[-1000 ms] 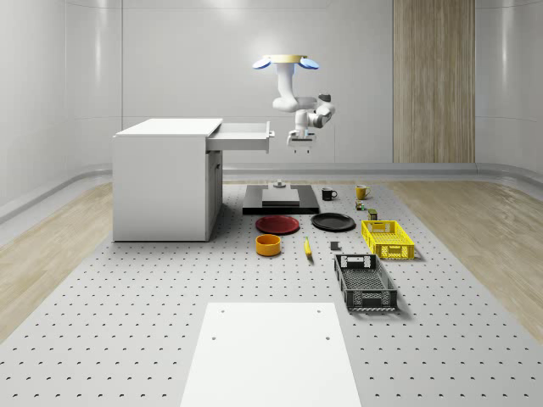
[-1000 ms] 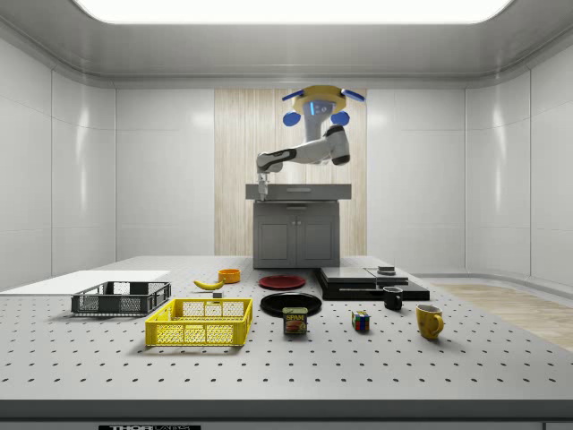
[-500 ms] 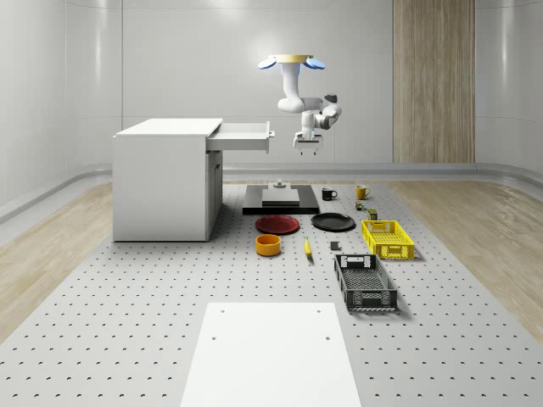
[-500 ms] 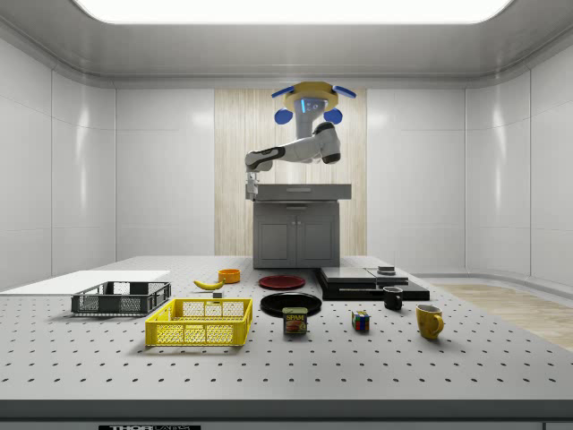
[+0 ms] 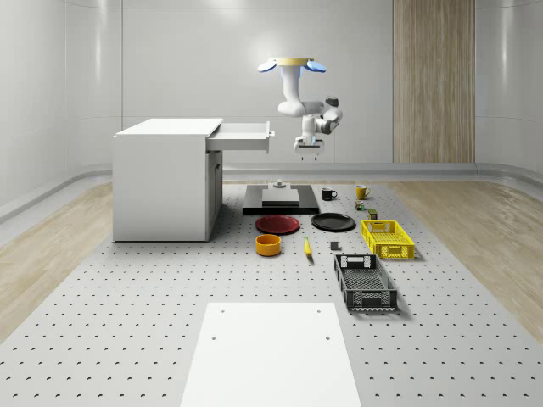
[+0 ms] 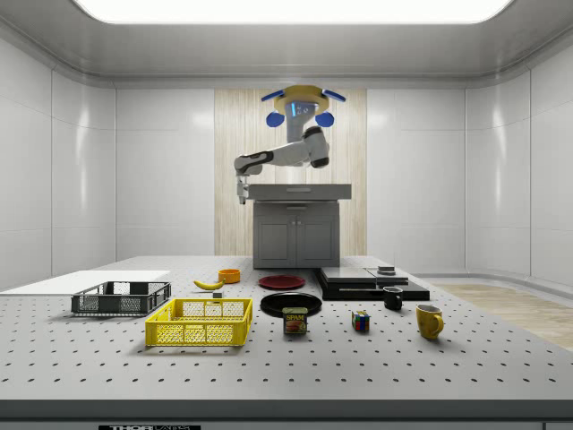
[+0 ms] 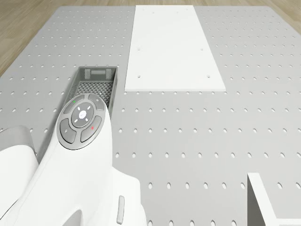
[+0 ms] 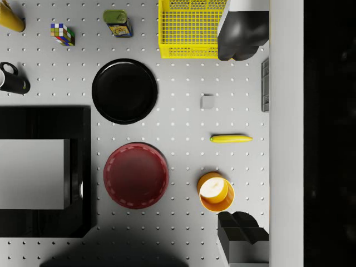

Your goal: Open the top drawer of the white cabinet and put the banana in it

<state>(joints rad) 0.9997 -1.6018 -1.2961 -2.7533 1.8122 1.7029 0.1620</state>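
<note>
Lying flat on the perforated grey table (image 5: 127,297), the slim yellow banana (image 8: 231,138) runs its long axis from 3 to 9 o'clock in the wrist view, with the orange bowl (image 8: 216,192) near it at 7 o'clock. High above, well apart from it, the gripper (image 8: 243,133) has spread, empty fingers (image 8: 243,35). The drone (image 5: 293,63) hovers beside the white cabinet (image 5: 165,178), past its pulled-out top drawer (image 5: 242,135).
</note>
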